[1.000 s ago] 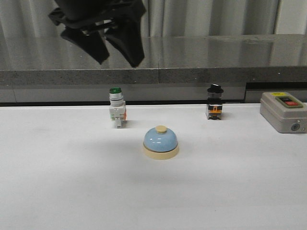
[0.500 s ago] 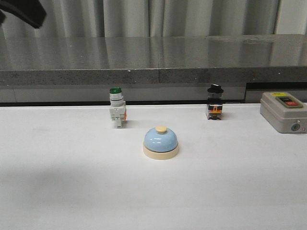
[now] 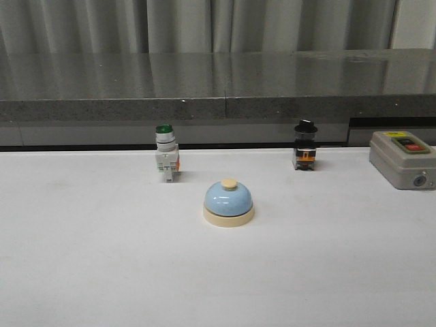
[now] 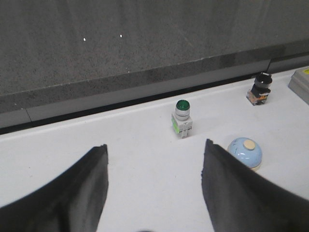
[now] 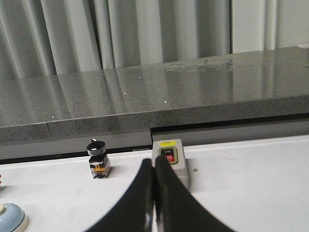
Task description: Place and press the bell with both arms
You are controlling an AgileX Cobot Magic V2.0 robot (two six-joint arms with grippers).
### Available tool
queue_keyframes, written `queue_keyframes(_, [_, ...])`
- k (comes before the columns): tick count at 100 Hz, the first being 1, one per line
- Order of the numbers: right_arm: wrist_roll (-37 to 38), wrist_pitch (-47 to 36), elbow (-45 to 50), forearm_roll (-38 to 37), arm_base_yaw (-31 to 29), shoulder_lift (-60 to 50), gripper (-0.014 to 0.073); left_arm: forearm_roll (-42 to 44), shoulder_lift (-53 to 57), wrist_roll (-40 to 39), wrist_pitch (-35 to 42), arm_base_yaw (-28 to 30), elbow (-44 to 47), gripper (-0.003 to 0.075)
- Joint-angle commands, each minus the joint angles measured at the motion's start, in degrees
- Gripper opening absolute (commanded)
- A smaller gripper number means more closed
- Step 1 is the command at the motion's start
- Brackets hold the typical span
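Plainly, bell: the bell [image 3: 228, 202] sits upright on the white table [image 3: 102, 272], near the middle, standing free with nothing touching it
Neighbours: the green-capped switch [image 3: 165, 152] stands behind it to the left, the black-capped switch [image 3: 304, 145] farther back to the right, the grey switch box [image 3: 403, 159] at the right edge; all are clear of the bell
Left gripper: the left gripper [image 4: 154, 188] hangs above the table with its jaws wide apart and nothing between them; the bell [image 4: 245, 152] lies just beside one finger, lower down
Right gripper: the right gripper [image 5: 154, 203] has its jaws pressed together, holding nothing; it points toward the grey switch box [image 5: 169, 159], and a sliver of the bell [image 5: 12, 216] shows at the frame edge
Handling: the bell looks small, rigid and probably light; its glossy dome would likely slip, so the cream base rim seems the safer hold, and the top button wants a straight downward push
Surface: matte, flat white tabletop, likely to let the bell slide if nudged sideways
Room: a grey stone ledge [image 3: 218, 88] runs behind the table, with pale curtains [image 3: 204, 27] above; what lies beyond is hard to make out
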State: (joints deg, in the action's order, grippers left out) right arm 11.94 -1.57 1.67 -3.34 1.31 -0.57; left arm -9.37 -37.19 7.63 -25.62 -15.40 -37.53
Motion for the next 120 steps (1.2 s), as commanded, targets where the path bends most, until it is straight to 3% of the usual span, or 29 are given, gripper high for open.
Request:
queue_keyframes(1, [-0.2,-4.9,-1.1,0.1,-0.2,-1.2,-0.0064,-1.0,4.1,-0.6,4.2,0.1,-0.1,0.0329])
queue_keyframes(36, [-0.2,-4.9,-1.1,0.1,-0.2,-1.2,-0.0064,-1.0,8.9,-0.6,4.1,0.1,0.6,-0.0022])
queue_keyframes(120, [-0.2,-4.9,-1.1,0.1,-0.2,-1.2,-0.0064,0.2,8.9,-0.6,6.0,0.1,1.1,-0.0021])
